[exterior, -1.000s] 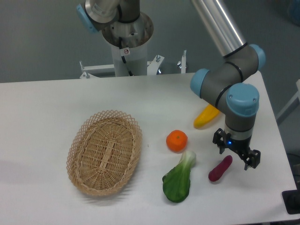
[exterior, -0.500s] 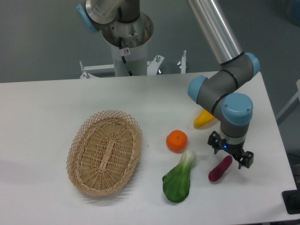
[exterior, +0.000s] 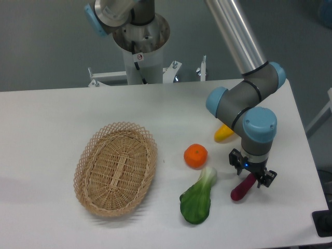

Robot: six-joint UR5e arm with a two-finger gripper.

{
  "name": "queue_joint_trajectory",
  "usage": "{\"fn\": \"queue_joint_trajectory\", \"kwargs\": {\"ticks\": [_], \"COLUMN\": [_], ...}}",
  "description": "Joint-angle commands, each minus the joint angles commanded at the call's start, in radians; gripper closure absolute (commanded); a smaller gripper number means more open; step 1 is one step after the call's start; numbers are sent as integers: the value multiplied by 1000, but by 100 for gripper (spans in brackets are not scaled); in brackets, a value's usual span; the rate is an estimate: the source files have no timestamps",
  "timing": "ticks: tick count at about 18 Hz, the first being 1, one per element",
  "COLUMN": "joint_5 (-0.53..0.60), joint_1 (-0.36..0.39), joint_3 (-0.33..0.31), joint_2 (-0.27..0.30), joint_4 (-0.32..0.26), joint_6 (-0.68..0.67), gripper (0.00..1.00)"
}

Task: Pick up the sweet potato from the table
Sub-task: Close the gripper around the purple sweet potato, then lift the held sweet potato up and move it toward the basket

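Observation:
The magenta-purple sweet potato (exterior: 242, 189) lies on the white table (exterior: 62, 119) near the front right. My gripper (exterior: 251, 173) hangs straight over its upper end, fingers open and set on either side of that end. The lower part of the sweet potato sticks out toward the front left. Whether the fingers touch it I cannot tell.
A yellow elongated vegetable (exterior: 224, 134) lies partly behind my arm. An orange fruit (exterior: 195, 155) and a green leafy vegetable (exterior: 197, 199) lie left of the sweet potato. A wicker basket (exterior: 116, 168) stands at the left. The table's right edge is close.
My gripper has moved left and down, from beside the sweet potato's upper end to straddling it. The sweet potato has not moved.

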Motion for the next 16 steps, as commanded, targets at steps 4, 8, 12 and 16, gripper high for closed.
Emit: {"fn": "queue_joint_trajectory", "kwargs": {"ticks": [4,8,12,16], "joint_5": [0,-2,-9,-29], "joint_1": [0,0,2,2], "joint_3": [0,3,14,31], "joint_2": [0,8,17,69], "joint_4": [2,3,23,23], "joint_6": [2,5,5,-12], "gripper": [65,79,79,79]}}
